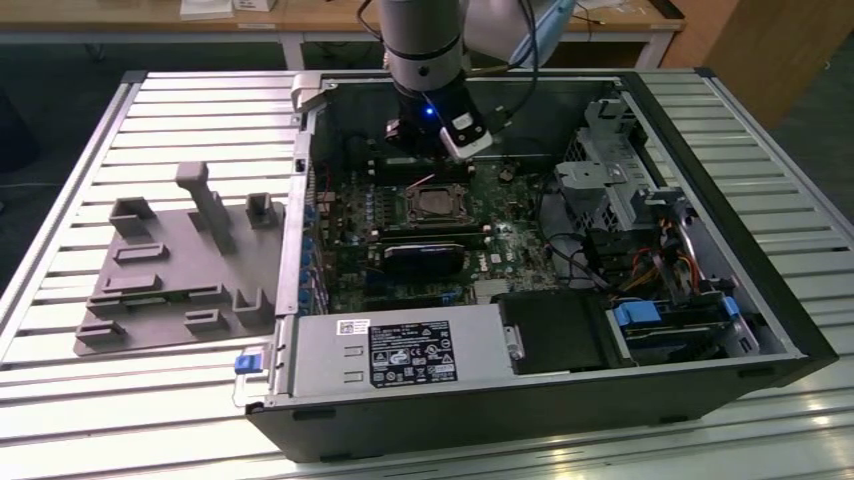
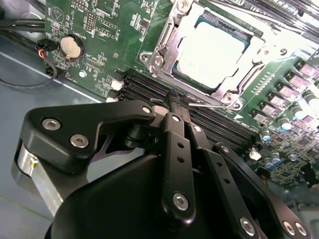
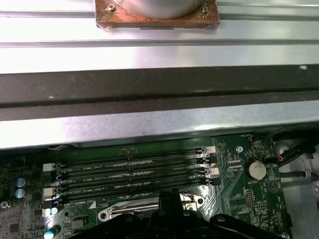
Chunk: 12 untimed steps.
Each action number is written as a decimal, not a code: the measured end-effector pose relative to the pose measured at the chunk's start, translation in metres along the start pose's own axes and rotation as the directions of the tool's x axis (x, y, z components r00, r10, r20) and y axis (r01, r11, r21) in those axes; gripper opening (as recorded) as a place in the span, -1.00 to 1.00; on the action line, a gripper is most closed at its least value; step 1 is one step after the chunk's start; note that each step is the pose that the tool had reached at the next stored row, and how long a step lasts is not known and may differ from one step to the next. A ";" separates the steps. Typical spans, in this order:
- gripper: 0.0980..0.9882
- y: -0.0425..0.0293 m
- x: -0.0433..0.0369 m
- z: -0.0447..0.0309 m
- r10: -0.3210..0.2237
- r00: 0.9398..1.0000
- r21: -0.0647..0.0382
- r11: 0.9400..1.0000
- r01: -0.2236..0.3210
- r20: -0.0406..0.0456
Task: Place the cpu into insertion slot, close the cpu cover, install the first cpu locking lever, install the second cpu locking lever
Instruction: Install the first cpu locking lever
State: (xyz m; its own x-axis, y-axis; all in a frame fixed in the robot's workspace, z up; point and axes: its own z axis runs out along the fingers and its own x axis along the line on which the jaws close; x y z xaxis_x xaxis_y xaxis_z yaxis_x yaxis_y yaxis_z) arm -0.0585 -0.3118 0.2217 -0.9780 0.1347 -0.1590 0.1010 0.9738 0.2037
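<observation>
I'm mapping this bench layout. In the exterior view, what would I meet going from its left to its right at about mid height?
From its left: grey moulded fixture → cpu → silver drive cage → black case wall.

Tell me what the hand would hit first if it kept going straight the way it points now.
Most likely the thin locking lever beside the cpu cover, or the black memory slots just next to it; the hand hangs right over that border, and depth is hard to judge.
</observation>
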 end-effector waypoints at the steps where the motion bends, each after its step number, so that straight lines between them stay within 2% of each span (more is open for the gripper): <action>1: -0.99 0.0003 0.0002 0.0005 0.000 1.000 0.001 1.000 0.000 0.001; 6: -0.99 0.0034 0.0009 0.0025 -0.001 1.000 0.005 1.000 0.001 0.003; 12: -0.99 0.0045 0.0017 0.0055 -0.004 1.000 0.015 1.000 0.004 0.006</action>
State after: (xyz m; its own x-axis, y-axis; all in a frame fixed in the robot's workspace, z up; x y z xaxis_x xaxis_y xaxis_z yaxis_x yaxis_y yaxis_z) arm -0.0587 -0.3061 0.2170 -0.9773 0.1322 -0.1654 0.1002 0.9769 0.1890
